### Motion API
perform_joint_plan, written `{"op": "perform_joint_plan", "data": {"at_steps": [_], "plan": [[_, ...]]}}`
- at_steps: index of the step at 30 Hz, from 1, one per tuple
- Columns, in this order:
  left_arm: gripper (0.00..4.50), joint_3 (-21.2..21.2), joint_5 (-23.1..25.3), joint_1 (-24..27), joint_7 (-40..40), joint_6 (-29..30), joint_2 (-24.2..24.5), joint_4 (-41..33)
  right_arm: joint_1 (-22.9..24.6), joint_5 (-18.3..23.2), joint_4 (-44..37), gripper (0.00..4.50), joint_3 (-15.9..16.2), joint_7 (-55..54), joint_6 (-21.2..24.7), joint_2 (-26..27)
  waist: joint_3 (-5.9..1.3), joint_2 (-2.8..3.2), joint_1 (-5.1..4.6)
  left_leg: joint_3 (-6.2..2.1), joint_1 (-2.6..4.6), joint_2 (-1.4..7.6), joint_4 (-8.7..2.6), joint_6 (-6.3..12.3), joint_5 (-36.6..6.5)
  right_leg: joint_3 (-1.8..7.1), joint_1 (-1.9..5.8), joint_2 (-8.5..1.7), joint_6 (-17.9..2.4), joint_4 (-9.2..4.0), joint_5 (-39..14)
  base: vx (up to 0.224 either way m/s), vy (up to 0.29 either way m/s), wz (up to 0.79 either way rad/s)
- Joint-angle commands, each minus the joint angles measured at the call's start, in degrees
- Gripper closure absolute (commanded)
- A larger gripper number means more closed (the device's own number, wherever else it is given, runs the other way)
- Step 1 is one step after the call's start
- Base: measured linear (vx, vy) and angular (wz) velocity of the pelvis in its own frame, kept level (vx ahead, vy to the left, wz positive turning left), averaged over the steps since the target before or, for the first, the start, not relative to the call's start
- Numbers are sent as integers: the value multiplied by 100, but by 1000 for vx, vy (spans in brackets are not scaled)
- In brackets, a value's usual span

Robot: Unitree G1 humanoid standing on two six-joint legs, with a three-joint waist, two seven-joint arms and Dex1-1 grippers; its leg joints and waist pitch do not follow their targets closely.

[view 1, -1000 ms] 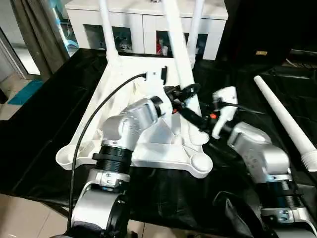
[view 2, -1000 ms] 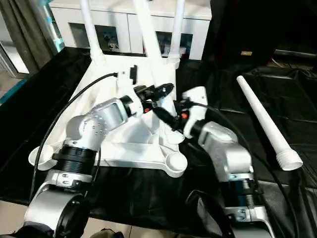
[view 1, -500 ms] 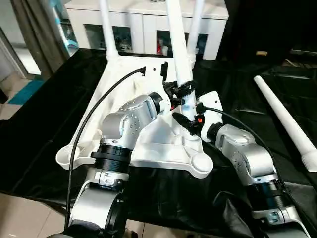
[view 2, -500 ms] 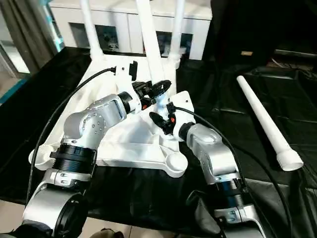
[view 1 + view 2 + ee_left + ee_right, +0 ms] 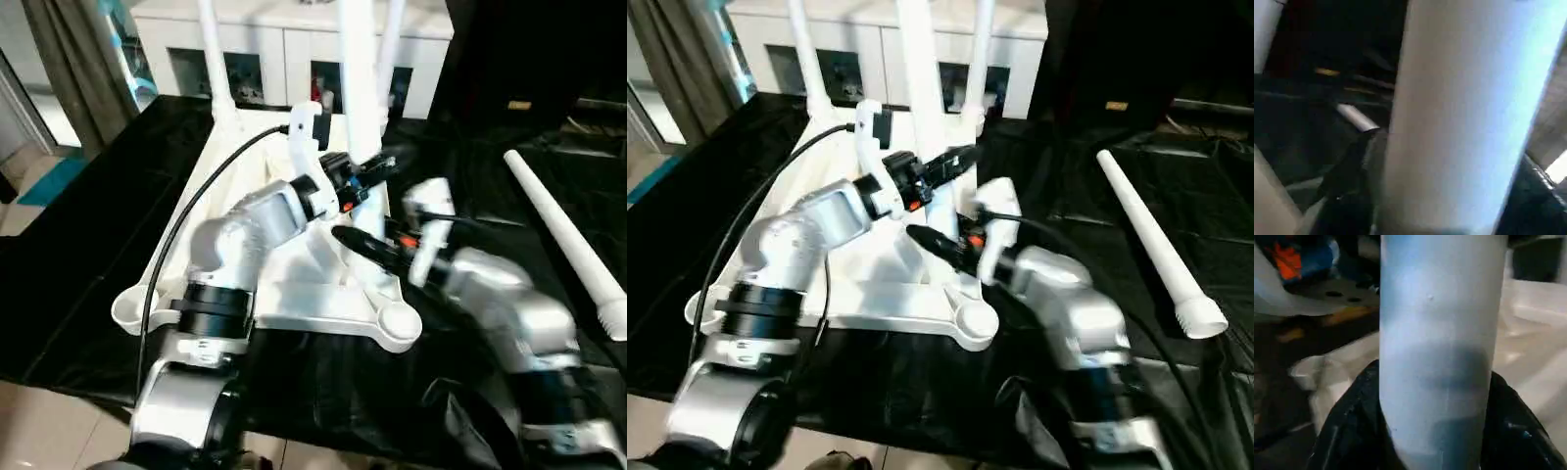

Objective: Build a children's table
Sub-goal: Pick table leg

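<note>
The white children's table top (image 5: pixel 245 196) lies upside down on the black cloth. Two legs (image 5: pixel 211 49) stand in its far corner sockets. A third white leg (image 5: pixel 358 78) stands nearly upright over the right side of the ribbed underside. My left gripper (image 5: pixel 377 168) is shut on this leg, reaching in from the left. My right gripper (image 5: pixel 351 240) is shut on the same leg lower down. In the left wrist view the leg (image 5: pixel 1464 112) sits between the dark fingers (image 5: pixel 1349 176). In the right wrist view the leg (image 5: pixel 1440 333) is hugged by the black fingers (image 5: pixel 1349 426).
A fourth loose leg (image 5: pixel 563 235) lies on the black cloth at the right. The near-right socket (image 5: pixel 394 319) and near-left socket (image 5: pixel 132 311) are empty. A white cabinet with glass doors (image 5: pixel 274 49) stands behind the table. A grey curtain (image 5: pixel 73 69) hangs at the far left.
The held leg has swung from a lean to nearly upright. My left wrist has risen and turned. My right arm has shifted toward the right while staying on the leg.
</note>
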Motion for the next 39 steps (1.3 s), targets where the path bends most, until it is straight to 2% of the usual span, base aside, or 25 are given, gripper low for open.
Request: {"op": "perform_joint_plan", "data": {"at_steps": [1,3,4,5,8,10,14,16,18,20,22,24,33,39], "plan": [[148,-207,-157,19,-537,201,123,-139,16,266,-190,257,-153,248,103,-41,-459,-117,17,-131,132,262,-403,524,-1016,194,310,-210,-1305,-353,-1276,0,0,0],[182,-193,-279,-2,-742,275,200,-108,35,411,-213,257,-242,377,155,-86,-459,-109,10,-136,137,269,-410,463,-1075,192,312,-219,-1286,-364,-1351,0,0,0],[184,-193,-279,-2,-742,275,200,-108,35,411,-213,257,-242,377,155,-86,-461,-105,10,-137,151,272,-409,415,-1112,191,302,-212,-1296,-361,-1363,0,0,0],[184,-79,-475,-57,-888,357,231,-61,59,582,-277,257,-273,555,236,-165,-462,-110,10,-135,147,264,-410,398,-1125,189,317,-209,-1310,-348,-1341,0,0,0],[214,-11,-597,-95,-1014,410,255,-19,77,693,-321,257,-256,674,288,-236,-468,-110,20,-133,149,266,-404,404,-1044,194,312,-209,-1336,-340,-1215,0,0,0],[220,-30,-630,-117,-1165,406,292,11,88,743,-355,257,-220,752,348,-289,-475,-84,22,-134,155,262,-401,414,-1020,194,310,-210,-1347,-349,-1172,0,0,0],[233,23,-575,-225,-1157,266,266,189,85,775,-375,257,-189,858,427,-352,-480,-92,33,-132,155,264,-394,404,-968,195,316,-216,-1370,-334,-1092,0,0,0],[236,62,-543,-253,-1061,213,241,227,74,700,-357,257,-174,828,359,-364,-485,-94,37,-130,157,263,-391,388,-975,194,320,-217,-1384,-331,-1064,0,0,0],[237,-7,-346,-273,-853,34,251,256,12,567,-246,201,-173,610,337,-345,-482,-93,35,-140,150,270,-396,386,-964,193,323,-220,-1377,-334,-1061,0,0,0],[237,-70,-220,-271,-734,-83,261,231,-21,609,-206,185,-195,504,463,-333,-484,-98,34,-137,143,263,-390,381,-980,191,336,-227,-1360,-332,-1102,0,0,0],[240,-102,-143,-278,-611,-105,260,193,-44,496,-194,178,-156,379,471,-359,-487,-101,25,-138,143,265,-390,388,-931,191,331,-218,-1331,-333,-1084,0,0,0],[252,-145,-12,-316,-367,-83,258,115,-101,306,-151,150,-138,111,495,-369,-488,-119,17,-137,142,261,-387,377,-875,189,328,-211,-1328,-324,-1068,0,0,0],[255,-253,224,-382,-6,-159,268,73,-245,436,-146,148,-183,8,964,-549,-496,-135,43,-129,136,257,-366,466,-736,190,333,-211,-1346,-309,-985,0,0,0],[255,-433,391,-329,39,-202,284,-3,-375,522,-47,148,-221,-70,1220,-532,-493,-143,42,-128,134,254,-364,434,-772,190,333,-216,-1303,-322,-1105,0,0,0]]}}
